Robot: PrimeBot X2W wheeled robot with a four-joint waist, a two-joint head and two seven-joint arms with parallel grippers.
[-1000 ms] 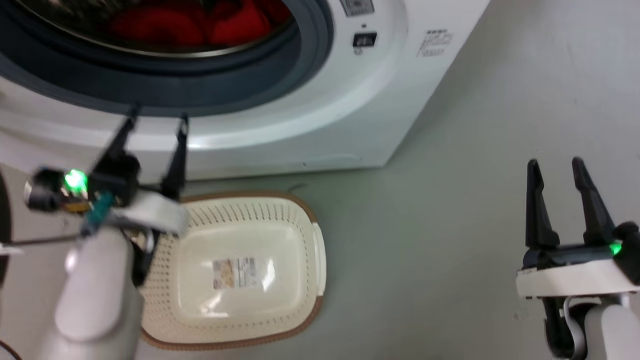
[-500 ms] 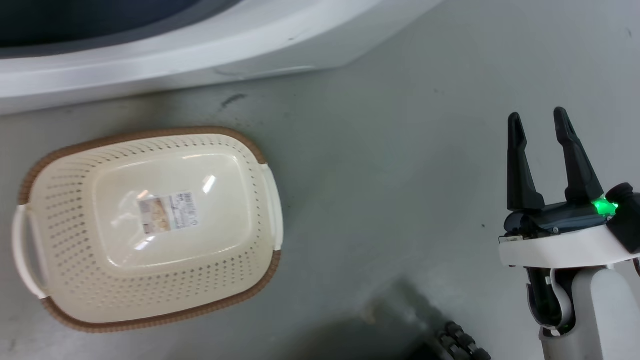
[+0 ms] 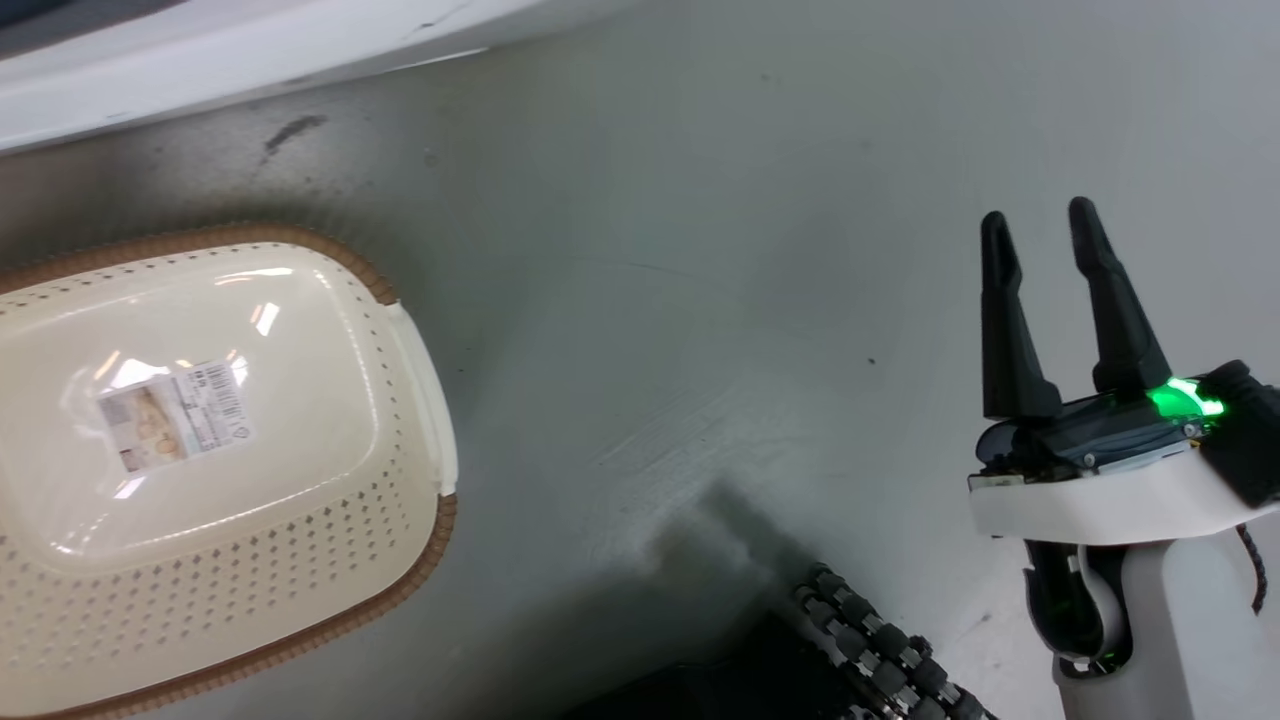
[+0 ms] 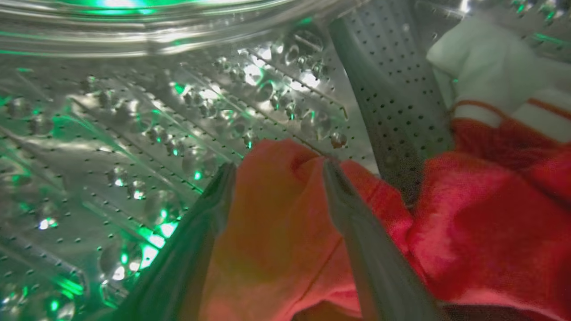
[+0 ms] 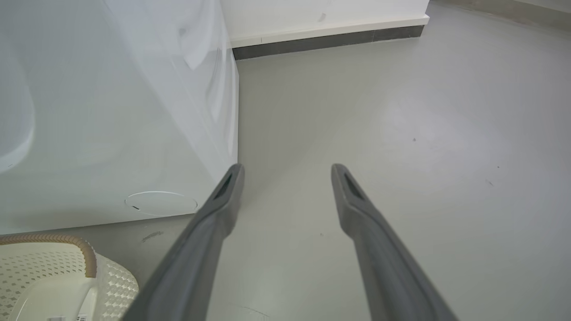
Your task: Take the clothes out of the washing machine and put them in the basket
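Inside the washing machine's perforated steel drum (image 4: 134,133) lie the red clothes (image 4: 468,223), with a white striped trim (image 4: 482,76) at the upper right. My left gripper (image 4: 279,167) is open, its two fingers straddling a raised fold of the red fabric. The cream basket (image 3: 400,590) stands on the floor at the left, just in front of the washing machine's white front (image 3: 200,60), with only a barcode sticker inside. The right gripper (image 3: 1040,225) hovers open over bare floor, well to the right of the basket. In the right wrist view this gripper (image 5: 285,171) points past the washing machine's corner (image 5: 111,111), and the basket (image 5: 44,267) is at the lower left.
Grey floor (image 3: 700,300) stretches between the basket and the right gripper. A black roller wheel of my base shows at the bottom edge of the head view. A wall with dark skirting (image 5: 330,38) runs behind the machine.
The head camera has tilted down and turned right: the left arm has left its picture, and only a dark edge of the porthole remains. The right gripper stays open but has moved lower.
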